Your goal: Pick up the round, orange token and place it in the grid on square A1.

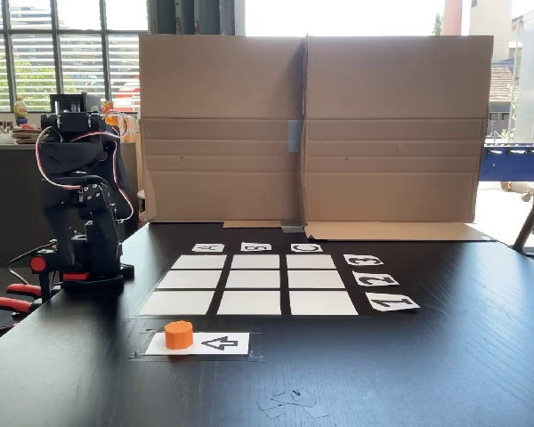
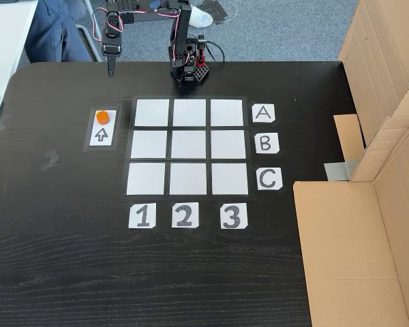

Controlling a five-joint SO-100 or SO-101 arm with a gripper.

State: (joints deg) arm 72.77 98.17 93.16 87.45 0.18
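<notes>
The orange token (image 2: 103,116) (image 1: 179,334) stands on one end of a white card with a black arrow (image 2: 101,134) (image 1: 215,343), beside the grid (image 2: 189,146) (image 1: 254,285). Square A1 (image 2: 152,112) (image 1: 177,303) is the blank corner cell nearest the token, and nothing lies on it. The arm (image 1: 78,191) is reached out to the token's side from its base at the table edge. In a fixed view from above, my gripper (image 2: 111,68) hangs pointing down, apart from the token and toward the table edge from it. Its fingers are part open with nothing held.
A tall cardboard screen (image 1: 307,129) (image 2: 368,204) lines the side of the table past the letter cards. Letter cards A B C (image 2: 265,144) and number cards 1 2 3 (image 2: 185,215) border the grid. Red clamps (image 1: 9,301) hold the base. A person's leg (image 2: 51,30) is beyond the table.
</notes>
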